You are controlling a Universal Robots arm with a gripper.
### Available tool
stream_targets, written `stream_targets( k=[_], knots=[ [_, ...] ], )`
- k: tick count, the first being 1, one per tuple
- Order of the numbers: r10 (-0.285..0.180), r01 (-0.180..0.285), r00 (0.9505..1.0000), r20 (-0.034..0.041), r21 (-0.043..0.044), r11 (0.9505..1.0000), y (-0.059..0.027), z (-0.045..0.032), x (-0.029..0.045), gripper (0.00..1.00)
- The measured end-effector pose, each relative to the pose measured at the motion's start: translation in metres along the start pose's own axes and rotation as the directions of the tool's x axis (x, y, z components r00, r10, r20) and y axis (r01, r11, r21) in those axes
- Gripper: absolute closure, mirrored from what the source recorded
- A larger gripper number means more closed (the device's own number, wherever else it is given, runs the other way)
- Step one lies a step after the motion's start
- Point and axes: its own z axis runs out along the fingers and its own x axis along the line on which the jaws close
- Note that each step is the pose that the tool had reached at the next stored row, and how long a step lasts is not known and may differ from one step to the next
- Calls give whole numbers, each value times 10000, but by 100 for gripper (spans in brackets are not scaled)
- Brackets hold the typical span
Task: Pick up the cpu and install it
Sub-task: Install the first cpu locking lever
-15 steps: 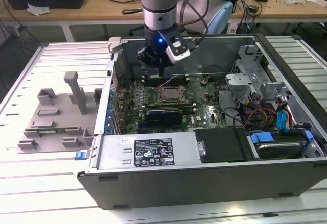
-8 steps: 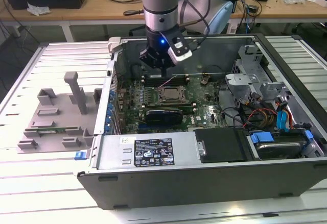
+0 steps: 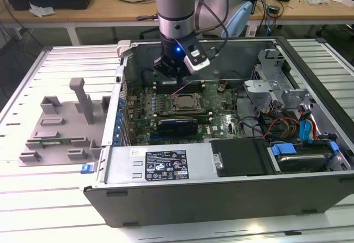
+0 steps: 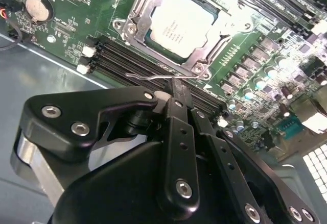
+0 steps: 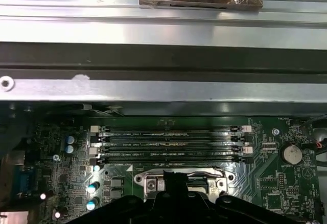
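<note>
The cpu (image 4: pixel 176 24), a small square chip with a pale silvery top, lies flat inside the socket frame (image 4: pixel 134 16) on the green motherboard. In the exterior view the cpu (image 3: pixel 185 102) is in the middle of the open computer case (image 3: pixel 166 193). My gripper (image 4: pixel 175 87) hangs just behind the socket, over the memory slots, with its black fingers drawn together and nothing between them. Its tip is next to the thin wire lever (image 4: pixel 148 75) along the socket's edge. In the exterior view the gripper (image 3: pixel 170 81) is low inside the case, near the back wall.
Memory slots (image 5: pixel 168 142) run between the socket and the case's metal back wall (image 5: pixel 163 89). A grey fixture plate with blocks (image 3: pixel 61 127) lies at the exterior view's left. Drive cages and cables (image 3: pixel 298 121) fill the case at its right. A coin battery (image 4: pixel 38 8) sits on the board.
</note>
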Motion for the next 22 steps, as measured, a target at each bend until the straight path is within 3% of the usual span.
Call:
stream_targets(
  k=[8, 14, 17, 19, 22],
  knots=[
    [0, 0, 10000, 0, 1, 10000, -2, 18, -72, 89],
    [0, 0, 10000, -1, 1, 10000, -3, 30, -168, 89],
    [11, -11, 10000, 1, 1, 10000, -4, 41, -176, 89],
    [52, -52, 10000, 34, 4, 10000, -7, 60, -175, 89],
    [177, -177, 9997, 149, 11, 9998, -10, 79, -173, 89]
  ],
)
